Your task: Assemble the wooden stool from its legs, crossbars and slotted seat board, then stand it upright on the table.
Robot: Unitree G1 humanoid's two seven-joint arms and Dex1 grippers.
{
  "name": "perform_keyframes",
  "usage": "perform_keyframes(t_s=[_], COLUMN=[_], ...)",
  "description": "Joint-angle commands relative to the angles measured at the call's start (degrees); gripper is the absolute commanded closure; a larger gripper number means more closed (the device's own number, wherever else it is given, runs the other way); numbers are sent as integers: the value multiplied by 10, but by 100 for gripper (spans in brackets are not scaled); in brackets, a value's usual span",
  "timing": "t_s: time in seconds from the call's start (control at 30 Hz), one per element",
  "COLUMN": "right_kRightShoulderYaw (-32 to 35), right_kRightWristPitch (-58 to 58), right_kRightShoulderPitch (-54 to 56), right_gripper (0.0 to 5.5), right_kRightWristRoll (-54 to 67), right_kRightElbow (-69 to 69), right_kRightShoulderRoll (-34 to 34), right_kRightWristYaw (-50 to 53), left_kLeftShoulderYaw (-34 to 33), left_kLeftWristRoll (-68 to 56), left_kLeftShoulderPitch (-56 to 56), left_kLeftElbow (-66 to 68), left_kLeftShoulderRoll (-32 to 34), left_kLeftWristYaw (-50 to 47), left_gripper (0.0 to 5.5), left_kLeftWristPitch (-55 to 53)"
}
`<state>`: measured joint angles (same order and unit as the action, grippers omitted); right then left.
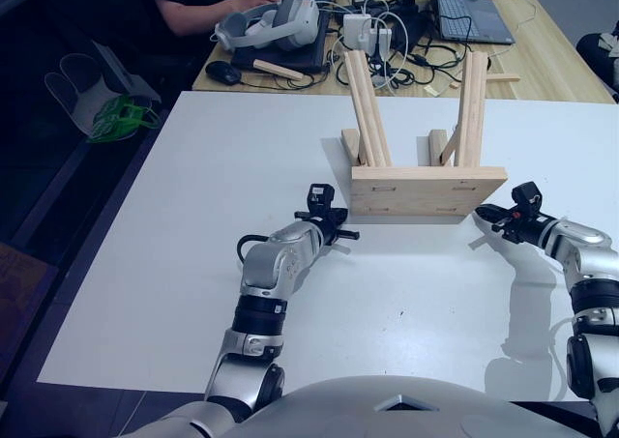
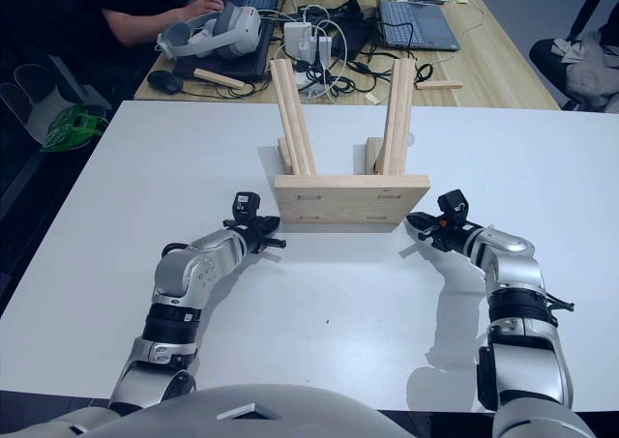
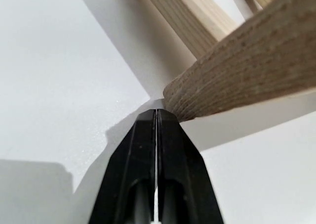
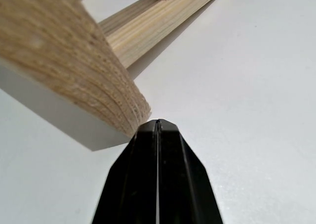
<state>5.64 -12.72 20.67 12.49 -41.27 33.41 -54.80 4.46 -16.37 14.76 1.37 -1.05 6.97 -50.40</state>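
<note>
Worktop (image 1: 193,264): white and flat; carries the stool right of centre, nearer the far edge.
Stool (image 1: 426,158): pale wood, looks assembled, lying on its side; not yet stood upright.
Seat board (image 1: 428,190): stands on its edge, slotted face toward the near edge.
Legs (image 1: 366,109): point toward the far edge.
Left gripper (image 3: 156,116): fingers pressed together, tip at the board's lower left corner; probably bracing for the tip-up.
Right gripper (image 4: 158,125): pressed together too, tip at the lower right corner.

Wooden stool (image 1: 428,189) on white table (image 1: 174,264)
</note>
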Motion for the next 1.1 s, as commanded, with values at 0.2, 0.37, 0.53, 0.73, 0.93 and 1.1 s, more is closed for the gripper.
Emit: perform_keyframes(t_s=[0.2,0.37,0.53,0.73,0.93,1.1], right_kRightShoulderYaw=[4,7,7,3,0,0], right_kRightWristPitch=[-13,-2,12,16,-2,-8], right_kRightShoulderPitch=[7,14,19,20,19,15], right_gripper=[550,550,550,550,550,550], right_kRightWristRoll=[6,2,-1,2,10,14], right_kRightElbow=[5,-5,-11,-12,2,11], right_kRightShoulderRoll=[-8,-12,-17,-22,-24,-26], right_kRightWristYaw=[-9,1,12,12,-9,-14], left_kLeftShoulderYaw=[0,1,1,1,-4,0], left_kLeftWristRoll=[2,3,3,1,-2,-8], left_kLeftShoulderPitch=[15,17,19,22,25,24], left_kLeftElbow=[15,18,21,26,28,25], left_kLeftShoulderRoll=[-5,-6,-6,-5,-5,-6], left_kLeftWristYaw=[11,13,15,20,27,43], left_gripper=[545,545,545,545,545,545], left_kLeftWristPitch=[1,0,0,4,6,9])
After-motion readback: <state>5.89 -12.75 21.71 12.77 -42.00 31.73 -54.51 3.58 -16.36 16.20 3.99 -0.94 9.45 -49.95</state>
